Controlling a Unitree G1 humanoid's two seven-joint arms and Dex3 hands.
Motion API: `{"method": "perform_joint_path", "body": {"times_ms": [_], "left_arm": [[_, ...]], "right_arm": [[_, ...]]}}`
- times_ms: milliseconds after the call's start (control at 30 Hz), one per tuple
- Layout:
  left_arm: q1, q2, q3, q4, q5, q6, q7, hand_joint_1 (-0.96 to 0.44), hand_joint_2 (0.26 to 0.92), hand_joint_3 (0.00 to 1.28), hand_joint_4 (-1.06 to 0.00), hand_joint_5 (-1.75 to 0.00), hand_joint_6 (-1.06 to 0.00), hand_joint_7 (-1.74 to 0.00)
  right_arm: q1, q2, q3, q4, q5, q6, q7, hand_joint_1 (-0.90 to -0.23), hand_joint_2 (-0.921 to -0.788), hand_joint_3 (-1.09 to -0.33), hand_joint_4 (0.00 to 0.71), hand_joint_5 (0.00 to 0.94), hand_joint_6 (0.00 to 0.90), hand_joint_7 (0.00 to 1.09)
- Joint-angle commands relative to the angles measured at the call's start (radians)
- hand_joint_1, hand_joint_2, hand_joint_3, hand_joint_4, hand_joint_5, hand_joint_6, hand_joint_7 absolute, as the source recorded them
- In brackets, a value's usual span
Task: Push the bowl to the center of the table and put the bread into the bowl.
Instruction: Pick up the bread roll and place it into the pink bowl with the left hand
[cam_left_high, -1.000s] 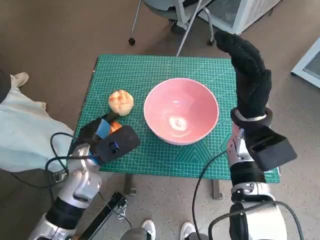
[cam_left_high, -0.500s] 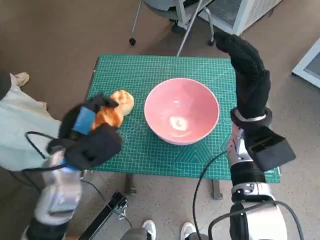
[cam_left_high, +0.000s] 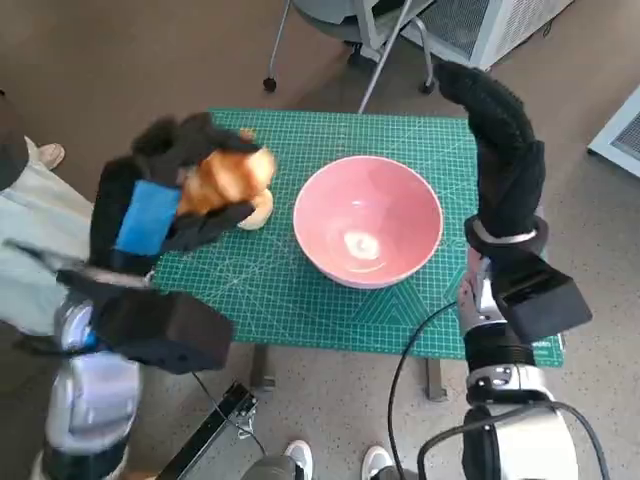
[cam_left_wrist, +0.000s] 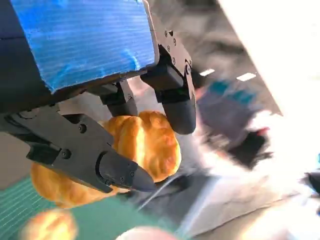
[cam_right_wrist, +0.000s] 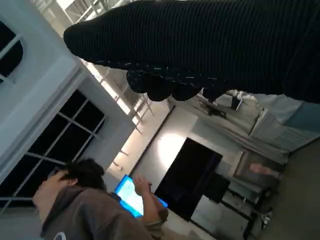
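My left hand is raised well above the table's left side and grips a golden bread roll between its fingers. In the left wrist view the black fingers clamp that roll from both sides. A second roll lies on the green mat just below it, partly hidden by the hand, and shows blurred in the left wrist view. The pink bowl stands empty near the middle of the table, right of the held roll. My gloved right hand is lifted beside the bowl's right rim, fingers curved, holding nothing.
The green cutting mat covers the small table. Chair legs and a white cabinet stand beyond the far edge. A person's pale clothing is close on the left. The right wrist view shows a person at a laptop.
My left hand has risen from the table's front left corner with the roll in its grip, moving up and toward the far side. Bowl, second roll and right hand have stayed put.
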Motion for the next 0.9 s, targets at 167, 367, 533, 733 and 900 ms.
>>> {"method": "perform_joint_path", "body": {"times_ms": [167,367,533,733,900], "left_arm": [[-0.184,-0.051,-0.109,0.305,-0.002,-0.263,0.045,0.00,0.831,0.10,-0.87,-0.96,-0.75,-1.05],[-0.284,-0.077,-0.179,0.573,0.035,-0.416,0.081,0.00,0.894,0.03,-0.80,-1.02,-0.70,-1.11],[-0.359,-0.095,-0.226,0.782,0.051,-0.524,0.097,0.00,0.916,0.04,-0.75,-1.09,-0.65,-1.15],[-0.423,-0.109,-0.262,0.986,0.016,-0.595,-0.005,0.00,0.920,0.20,-0.57,-1.30,-0.44,-1.34],[-0.457,-0.085,-0.276,1.044,-0.045,-0.559,-0.242,-0.11,0.854,0.13,-0.17,-0.33,-0.11,-0.66]], "right_arm": [[0.029,-0.007,0.001,0.013,-0.023,-0.008,-0.027,-0.575,-0.921,-0.780,0.364,0.009,0.044,0.79],[0.035,-0.011,0.002,0.014,-0.024,-0.016,-0.031,-0.583,-0.921,-0.773,0.367,0.009,0.047,0.78],[0.041,-0.013,0.001,0.015,-0.019,-0.020,-0.028,-0.590,-0.921,-0.768,0.366,0.008,0.051,0.78],[0.045,-0.017,0.000,0.012,-0.011,-0.018,-0.024,-0.595,-0.921,-0.764,0.366,0.007,0.056,0.78],[0.051,-0.019,0.000,0.005,0.003,-0.016,-0.013,-0.601,-0.921,-0.760,0.360,0.003,0.059,0.77]]}}
